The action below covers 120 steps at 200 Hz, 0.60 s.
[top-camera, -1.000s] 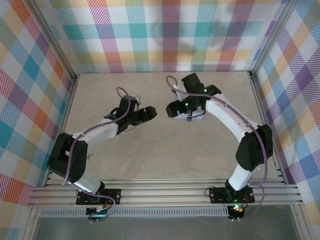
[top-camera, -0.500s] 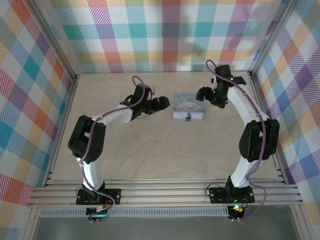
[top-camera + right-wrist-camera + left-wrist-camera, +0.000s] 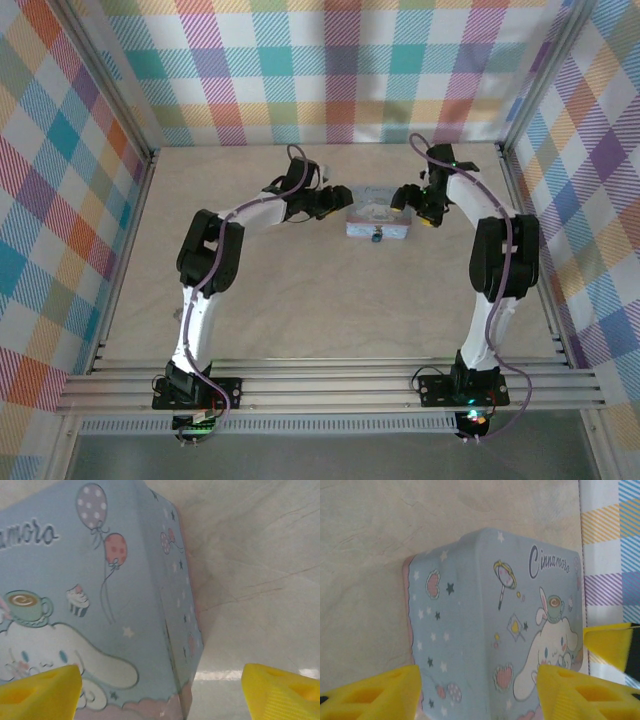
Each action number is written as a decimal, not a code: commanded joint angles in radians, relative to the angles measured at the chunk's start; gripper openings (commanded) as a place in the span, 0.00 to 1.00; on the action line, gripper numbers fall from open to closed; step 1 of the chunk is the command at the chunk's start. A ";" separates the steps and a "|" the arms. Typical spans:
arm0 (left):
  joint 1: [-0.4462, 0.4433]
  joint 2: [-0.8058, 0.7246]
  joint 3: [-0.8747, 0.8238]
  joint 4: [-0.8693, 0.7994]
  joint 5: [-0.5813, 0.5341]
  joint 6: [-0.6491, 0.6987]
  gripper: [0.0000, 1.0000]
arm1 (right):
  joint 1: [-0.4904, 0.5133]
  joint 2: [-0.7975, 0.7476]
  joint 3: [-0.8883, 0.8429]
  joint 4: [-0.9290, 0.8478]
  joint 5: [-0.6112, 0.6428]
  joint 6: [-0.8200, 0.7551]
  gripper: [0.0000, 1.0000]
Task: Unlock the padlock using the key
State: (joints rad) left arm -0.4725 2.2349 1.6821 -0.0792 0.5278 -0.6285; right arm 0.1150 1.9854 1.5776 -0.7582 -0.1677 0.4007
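Observation:
A pale blue cartoon-printed tin box (image 3: 378, 213) lies at the back middle of the table. The tiny dark padlock (image 3: 377, 237) hangs on its near side. The key is out of view. My left gripper (image 3: 338, 200) is at the box's left end. In the left wrist view its yellow fingers stand apart on either side of the box (image 3: 490, 620), left gripper (image 3: 480, 695) open. My right gripper (image 3: 401, 197) is at the box's right end. It is open (image 3: 160, 692): one finger is over the lid (image 3: 75, 605), the other is well off over bare table.
Plaid walls close the back and both sides, with metal posts (image 3: 515, 150) at the back corners. Bare beige tabletop (image 3: 330, 300) stretches from the box toward the arm bases. A metal rail (image 3: 330, 385) runs along the near edge.
The left arm reached right and back until its gripper met the box's left end, and its jaws narrowed a little. The right gripper swung right over the box and came down to its right end.

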 commanded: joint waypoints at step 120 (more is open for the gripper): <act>-0.028 -0.253 -0.386 0.062 -0.004 -0.018 0.44 | 0.129 -0.140 -0.315 0.250 -0.231 0.057 0.60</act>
State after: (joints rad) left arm -0.4828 2.0762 1.3994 -0.0059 0.5346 -0.6609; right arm 0.1699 1.8984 1.3434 -0.5163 -0.3584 0.4156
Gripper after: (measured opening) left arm 0.444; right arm 0.600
